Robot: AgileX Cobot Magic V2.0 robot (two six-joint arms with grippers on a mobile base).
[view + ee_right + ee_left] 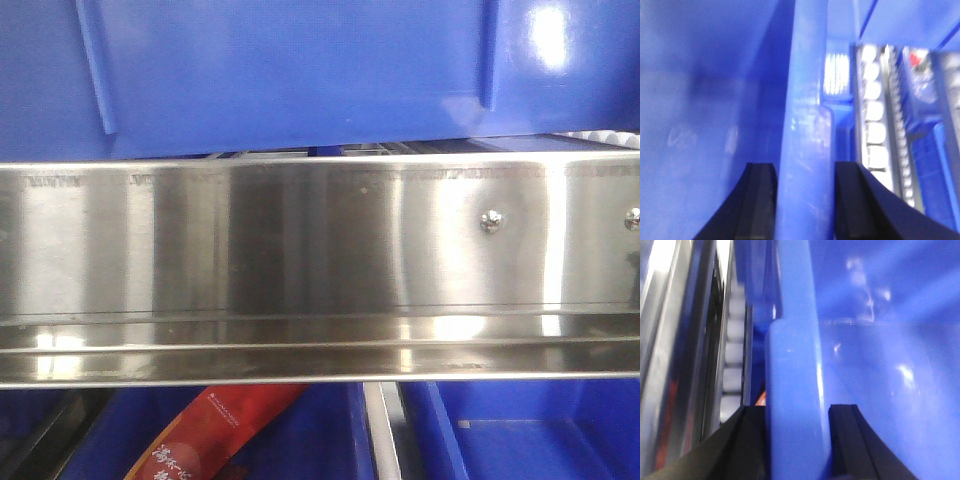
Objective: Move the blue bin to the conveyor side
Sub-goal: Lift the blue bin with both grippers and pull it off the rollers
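**Both hands clamped on the blue bin's rim, bin broadside behind the steel rail**

The left hand [797, 412] has its two black fingers [742, 440] pressed against either face of a thick rolled rim, one outside the tub and one inside. The right hand [805, 170] grips in the same way, with a finger [760, 200] against the glossy inner wall and its partner on the outer side. In each wrist view the rim runs straight away from the camera, up the middle of the picture.

The blue bin [300, 70] fills the top of the front view. Its flat wall faces the camera and its long axis lies left to right across the whole picture. Two raised ribs [487, 50] stand near either end of that wall. The wall lies parallel to a brushed steel rail [300, 260] below it, which carries two screws [491, 221] towards its right end.

Beside the bin's outer side, both wrist views show a row of white rollers [875, 125] running alongside the rim.

Under the rail lie other blue tubs [530, 430], seen from above, and the left one holds a red packet [220, 440].
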